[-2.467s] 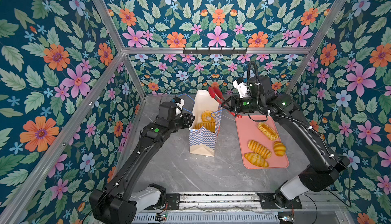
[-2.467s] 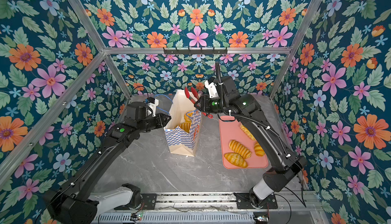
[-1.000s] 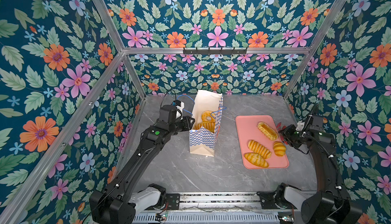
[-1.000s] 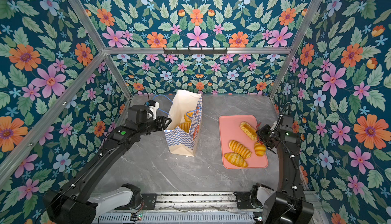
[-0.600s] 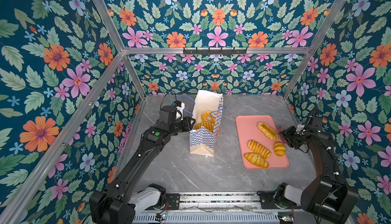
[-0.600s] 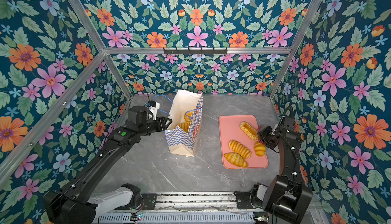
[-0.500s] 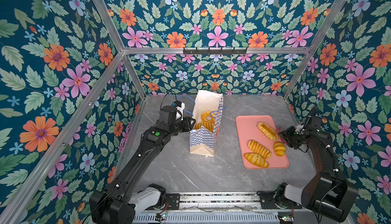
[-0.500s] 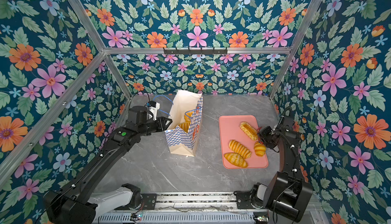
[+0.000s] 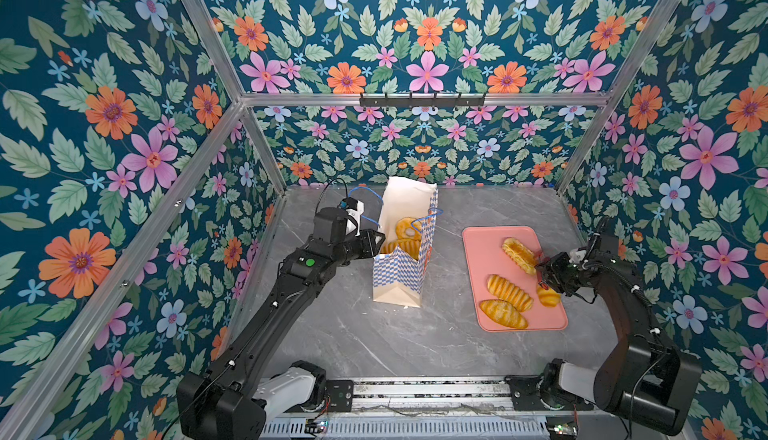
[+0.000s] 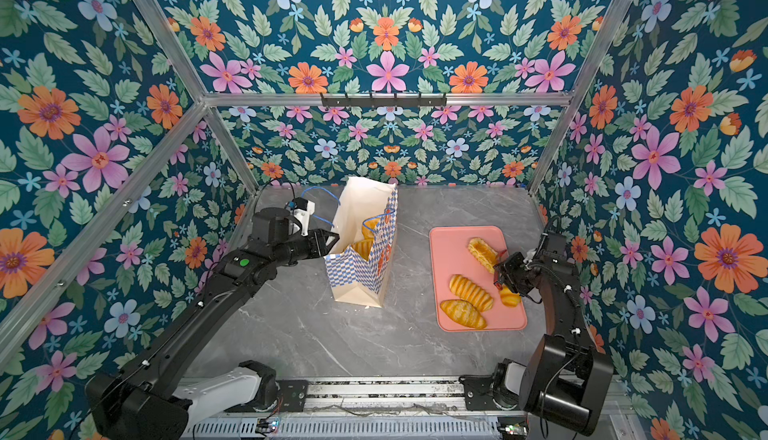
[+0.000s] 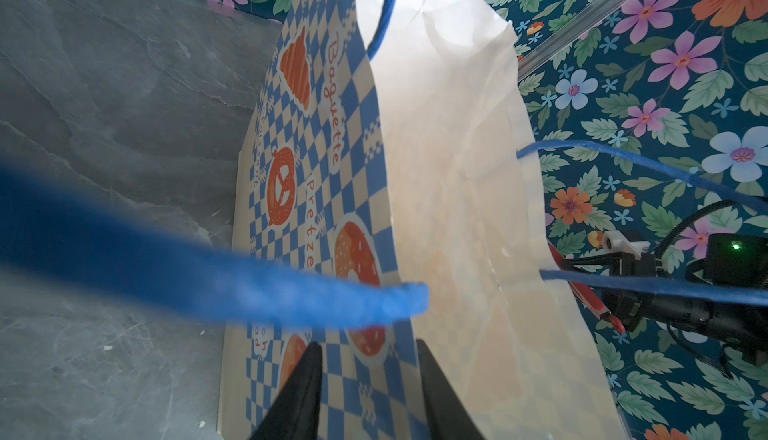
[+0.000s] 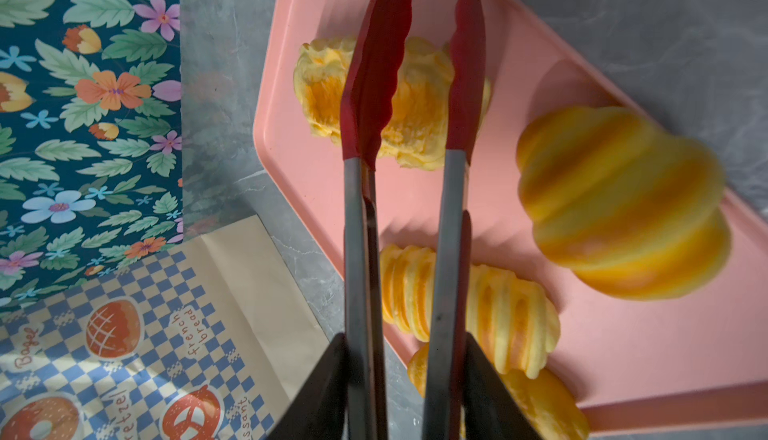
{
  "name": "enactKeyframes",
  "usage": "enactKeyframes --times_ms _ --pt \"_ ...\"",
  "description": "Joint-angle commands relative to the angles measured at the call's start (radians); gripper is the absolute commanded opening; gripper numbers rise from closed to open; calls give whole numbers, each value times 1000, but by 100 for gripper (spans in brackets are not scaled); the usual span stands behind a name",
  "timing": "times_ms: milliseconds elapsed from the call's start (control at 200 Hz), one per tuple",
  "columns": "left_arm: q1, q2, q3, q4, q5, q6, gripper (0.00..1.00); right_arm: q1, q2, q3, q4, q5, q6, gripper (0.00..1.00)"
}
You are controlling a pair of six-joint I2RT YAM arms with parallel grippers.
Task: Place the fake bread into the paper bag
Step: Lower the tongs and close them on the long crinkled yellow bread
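Right wrist view: your right hand [image 12: 403, 375] clamps the tongs [image 12: 409, 85], tips apart over glossy, slippery bread [image 12: 395, 101], centre frame; pinch its ridged middle. Left hand [image 11: 365, 380] is part open at the bag [image 11: 436, 168] rim.

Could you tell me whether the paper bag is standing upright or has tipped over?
Upright. The paper bag stands on its base on the table, mouth open upward, with pastries visible inside.

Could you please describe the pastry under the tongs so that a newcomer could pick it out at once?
Find the pink tray to the right of the paper bag. Four pastries lie on it, and this pastry is the one nearest the back wall. Unlike its neatly ridged neighbours, it looks flaky and sits alone, below the red tongs.
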Motion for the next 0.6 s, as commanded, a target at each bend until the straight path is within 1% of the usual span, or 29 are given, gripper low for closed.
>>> enactKeyframes --times_ms 0,150,280,345,595 --pt "1 -7 7 2 -9 15 38 49 -18 -2 44 -35 52 42" --pt "0 -9 8 0 -11 11 38 118 -36 -2 71 -46 106 41" --pt "1 -9 8 -2 -11 8 38 152 -40 5 61 -54 111 41" --pt "2 -9 10 -1 -12 8 38 152 -47 14 38 -39 93 41" --pt "1 1 16 0 -7 7 38 152 -61 75 -71 88 -28 41"
